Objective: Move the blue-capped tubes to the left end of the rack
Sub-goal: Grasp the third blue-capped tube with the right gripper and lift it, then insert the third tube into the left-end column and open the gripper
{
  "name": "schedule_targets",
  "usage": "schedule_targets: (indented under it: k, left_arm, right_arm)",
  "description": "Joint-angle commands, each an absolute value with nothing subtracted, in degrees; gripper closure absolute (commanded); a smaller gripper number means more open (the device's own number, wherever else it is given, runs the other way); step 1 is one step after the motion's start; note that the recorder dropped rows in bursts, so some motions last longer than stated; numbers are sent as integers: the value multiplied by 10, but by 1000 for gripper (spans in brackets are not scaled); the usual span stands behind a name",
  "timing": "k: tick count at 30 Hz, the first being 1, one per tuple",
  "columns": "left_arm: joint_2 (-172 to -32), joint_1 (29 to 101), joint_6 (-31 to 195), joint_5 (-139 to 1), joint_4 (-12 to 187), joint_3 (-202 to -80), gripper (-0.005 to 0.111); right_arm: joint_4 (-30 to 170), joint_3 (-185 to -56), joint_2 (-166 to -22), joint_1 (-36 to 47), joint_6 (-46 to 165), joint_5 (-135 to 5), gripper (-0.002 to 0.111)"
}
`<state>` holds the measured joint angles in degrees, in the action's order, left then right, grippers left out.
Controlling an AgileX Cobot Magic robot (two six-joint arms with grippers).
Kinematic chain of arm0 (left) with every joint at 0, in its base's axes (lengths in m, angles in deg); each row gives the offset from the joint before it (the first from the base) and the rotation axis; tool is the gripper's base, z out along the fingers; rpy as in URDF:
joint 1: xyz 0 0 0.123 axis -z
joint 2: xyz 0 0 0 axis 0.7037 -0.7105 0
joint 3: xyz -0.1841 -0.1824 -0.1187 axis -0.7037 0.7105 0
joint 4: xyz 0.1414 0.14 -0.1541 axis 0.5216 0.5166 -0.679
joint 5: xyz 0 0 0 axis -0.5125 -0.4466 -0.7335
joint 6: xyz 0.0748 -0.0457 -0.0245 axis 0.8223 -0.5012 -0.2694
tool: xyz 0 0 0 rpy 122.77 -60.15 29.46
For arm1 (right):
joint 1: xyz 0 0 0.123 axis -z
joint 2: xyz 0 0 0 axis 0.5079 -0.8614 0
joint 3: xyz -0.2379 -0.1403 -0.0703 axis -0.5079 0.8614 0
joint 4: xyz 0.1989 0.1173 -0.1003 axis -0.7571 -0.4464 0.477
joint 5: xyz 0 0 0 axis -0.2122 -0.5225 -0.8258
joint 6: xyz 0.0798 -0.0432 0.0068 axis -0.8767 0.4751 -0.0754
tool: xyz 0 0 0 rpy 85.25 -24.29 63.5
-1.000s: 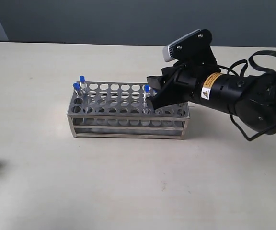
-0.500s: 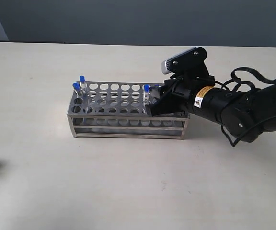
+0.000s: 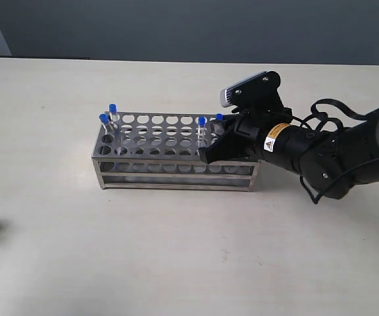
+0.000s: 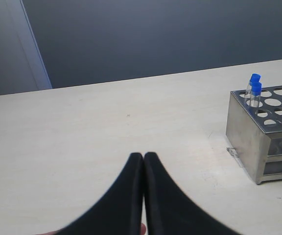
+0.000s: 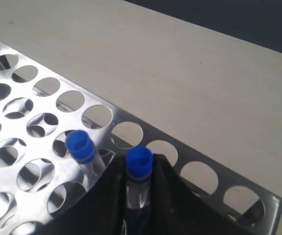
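Blue-capped tubes: four slim clear tubes, all upright in holes of the top plate. Two stand at the left end and two toward the right end.
Rack: shiny steel frame resting on the tabletop. The empty holes near the left end offer seats for the tubes not yet moved.
Left pair: seated in the leftmost holes by the corner. They are judged to be in place, so nothing holds them.
Target tube: the one nearer the right end, seated in its hole. Only the cap and upper barrel stand above the plate — the part offered for grasping.
Neighbour tube: just beside the target tube and apart from the fingers; likely next in turn.
Right end effector: reaches over the right end of the rack, with one finger on each side of the target tube just under its cap. No gap shows between fingers and barrel, so it appears closed on the tube. A hold below the cap would let the tube be drawn straight up.
Left end effector: fingers pressed together, holding nothing. It hangs over bare tabletop well apart from the rack, presumably parked out of the way.
Stage (judgement): half the tubes are placed and the third is gripped — its lift has not begun.
Risk (judgement): a tilted pull could bind the barrel in its hole or knock the neighbour.
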<state>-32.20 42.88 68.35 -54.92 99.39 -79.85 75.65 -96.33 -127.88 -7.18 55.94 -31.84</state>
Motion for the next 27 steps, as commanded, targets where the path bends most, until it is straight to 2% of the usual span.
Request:
schedule_targets:
  k: [1, 15, 20, 27]
  left_arm:
    - [-324, 431, 683, -556, 991, -802, 106]
    - [-324, 431, 683, -556, 991, -802, 106]
    - [-324, 431, 683, -556, 991, -802, 106]
    - [-324, 431, 683, -556, 991, -802, 106]
  right_arm:
    - [756, -964, -1271, -68, 562, -316, 109]
    - [811, -996, -1134, -73, 590, -372, 109]
    - [836, -1066, -1127, -106, 585, -427, 109]
    - [836, -1125, -1172, -179, 576, -431, 109]
